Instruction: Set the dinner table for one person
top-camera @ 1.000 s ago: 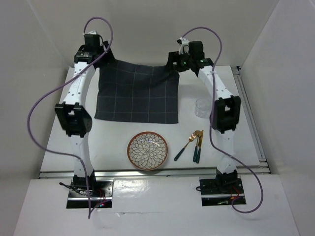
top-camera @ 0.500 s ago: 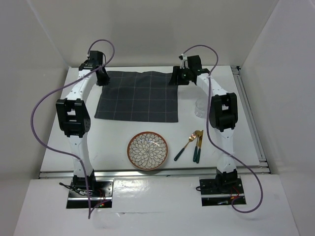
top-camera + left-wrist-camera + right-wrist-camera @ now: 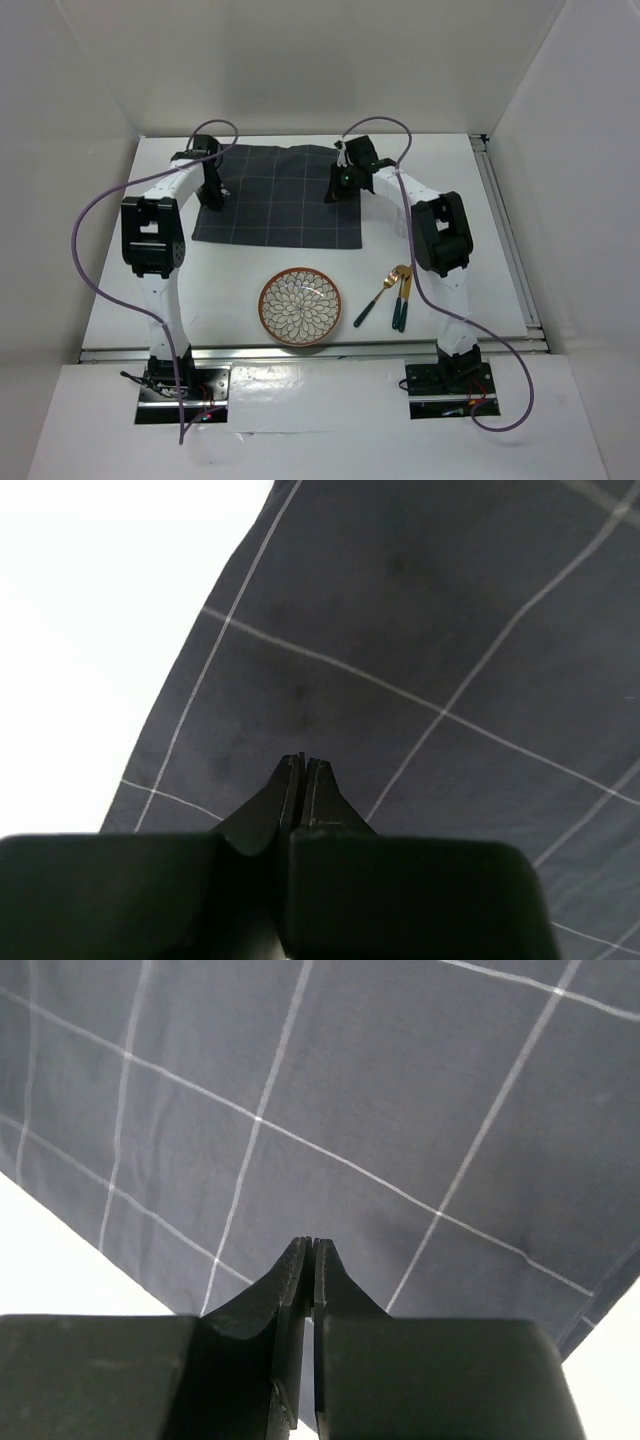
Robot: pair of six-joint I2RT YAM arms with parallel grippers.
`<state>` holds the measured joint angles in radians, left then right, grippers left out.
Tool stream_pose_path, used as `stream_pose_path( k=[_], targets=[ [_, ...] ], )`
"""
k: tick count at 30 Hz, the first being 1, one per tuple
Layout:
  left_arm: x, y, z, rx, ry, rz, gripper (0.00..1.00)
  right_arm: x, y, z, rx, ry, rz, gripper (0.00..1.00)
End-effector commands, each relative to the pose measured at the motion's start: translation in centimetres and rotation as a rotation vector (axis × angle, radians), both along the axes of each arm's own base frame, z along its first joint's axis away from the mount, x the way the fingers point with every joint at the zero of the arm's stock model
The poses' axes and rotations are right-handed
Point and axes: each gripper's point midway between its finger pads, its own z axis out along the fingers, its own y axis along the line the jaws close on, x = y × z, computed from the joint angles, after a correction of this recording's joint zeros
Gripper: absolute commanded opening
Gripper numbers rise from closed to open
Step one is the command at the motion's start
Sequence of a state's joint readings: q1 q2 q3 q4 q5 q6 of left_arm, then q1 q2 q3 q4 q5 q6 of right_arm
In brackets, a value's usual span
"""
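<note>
The left arm [image 3: 162, 300] and right arm [image 3: 455, 305] have white links, black joint housings and purple cables [image 3: 76, 232]. The left gripper [image 3: 303, 762] and right gripper [image 3: 308, 1245] are black with tapered fingers [image 3: 265, 815].

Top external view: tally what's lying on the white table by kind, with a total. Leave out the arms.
Grid-lined dark cloth mat: 1
Patterned plate: 1
Gold-headed cutlery pieces: 3, as far as I can tell; two lie close together
Clear glass: 1, partly behind the right arm
Total: 6. Anything else behind the right arm is hidden.
</note>
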<state>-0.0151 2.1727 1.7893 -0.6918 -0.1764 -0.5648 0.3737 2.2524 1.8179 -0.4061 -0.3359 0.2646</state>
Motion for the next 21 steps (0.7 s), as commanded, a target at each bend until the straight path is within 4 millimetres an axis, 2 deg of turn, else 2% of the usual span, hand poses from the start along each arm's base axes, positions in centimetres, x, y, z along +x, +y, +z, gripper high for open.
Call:
stream_pose_path(
  k=[1,2,4,5,9,11,13,17,20,21],
  targets=[
    [-0.9,-0.2,-2.0,-0.034,0.045,0.027,0.0,-0.7,-1.3,-2.3,-0.038,0.063,-0.093,0.0],
    [-1.5,-0.2,-2.7,-0.034,0.067,0.027,0.0,-1.1,-1.6,-3.0,-0.048,0.082,-0.11,0.0],
    [-1.9,-0.4,-2.4,-0.044,0.061,0.023,0.0,-1.8,-2.3,-3.6,-0.071,0.095,-0.134,0.0],
    [-2.2,-0.5,-2.9,-0.052,0.069,0.02,0.0,-2.1,-2.4,-4.1,-0.074,0.101,-0.134,0.0],
    [-2.5,-0.5,-3.2,-0.052,0.078,0.02,0.0,-2.9,-3.4,-4.5,-0.105,0.112,-0.164,0.0],
    [-3.3,-0.5,-4.0,-0.052,0.106,0.021,0.0,-3.3,-3.8,-5.2,-0.122,0.124,-0.172,0.0],
    [-3.6,-0.5,-3.9,-0.052,0.107,0.021,0.0,-3.7,-4.4,-5.6,-0.143,0.132,-0.195,0.0],
    [-5.8,-2.0,-5.2,-0.084,0.173,0.008,0.0,-5.4,-5.7,-5.9,-0.189,0.156,-0.205,0.0],
    [-7.3,-3.5,-5.1,-0.086,0.188,-0.007,0.0,-6.2,-6.4,-5.2,-0.204,0.145,-0.219,0.0],
    [-8.6,-4.0,-5.6,-0.071,0.215,-0.024,0.0,-6.7,-6.9,-5.1,-0.216,0.145,-0.227,0.0]
  ],
)
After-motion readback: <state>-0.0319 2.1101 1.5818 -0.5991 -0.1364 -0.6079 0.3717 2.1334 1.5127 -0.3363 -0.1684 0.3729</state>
